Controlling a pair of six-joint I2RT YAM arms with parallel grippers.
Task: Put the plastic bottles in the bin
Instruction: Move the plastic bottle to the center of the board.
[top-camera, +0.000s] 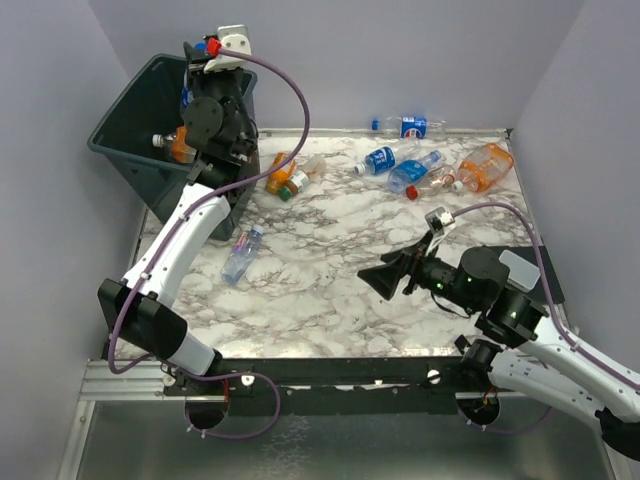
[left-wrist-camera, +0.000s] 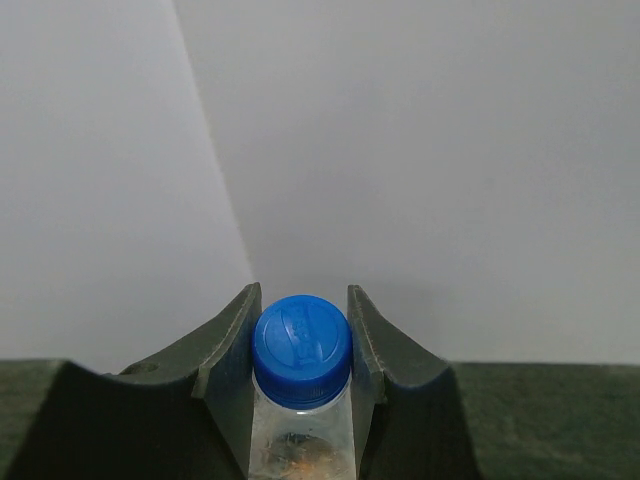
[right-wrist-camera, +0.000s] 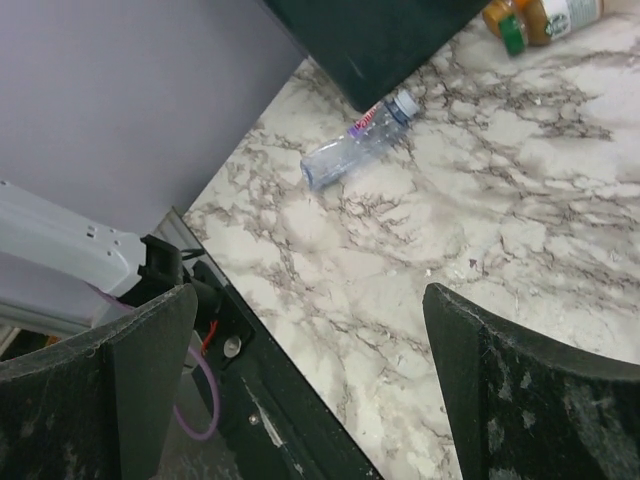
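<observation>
Bin (top-camera: 125, 135) first: big dark tub at the far left of the marble table (top-camera: 320, 290). How far along is this, anyone?
— tinker

Early days imo. Left gripper (left-wrist-camera: 300, 300) is up over the bin's opening, jaws pinched tight on a blue-capped bottle (left-wrist-camera: 300, 440). The neck sits right between the fingers and the blue cap (left-wrist-camera: 301, 348) sits between the tips. Looks like the drop step to me, it only has to let go. Below those fingers I can make out one orange bottle (top-camera: 178, 147) already inside. Can't tell if more are in there.
— rigwatch

And the other arm?
— tinker

Right gripper (right-wrist-camera: 308, 300) is spread wide with nothing in it, hovering well above the table. Ahead of its fingers lies a lone clear bottle (right-wrist-camera: 355, 150), well apart from the tips, near the foot of the bin. Further on past that one there's an orange pair (top-camera: 284, 177) beside the bin wall. Off to the side of the fingers, at the far right, sits a scatter of blue-labelled and orange ones (top-camera: 415, 170). I count roughly eight on the table, so most of the job is left.
— rigwatch
</observation>
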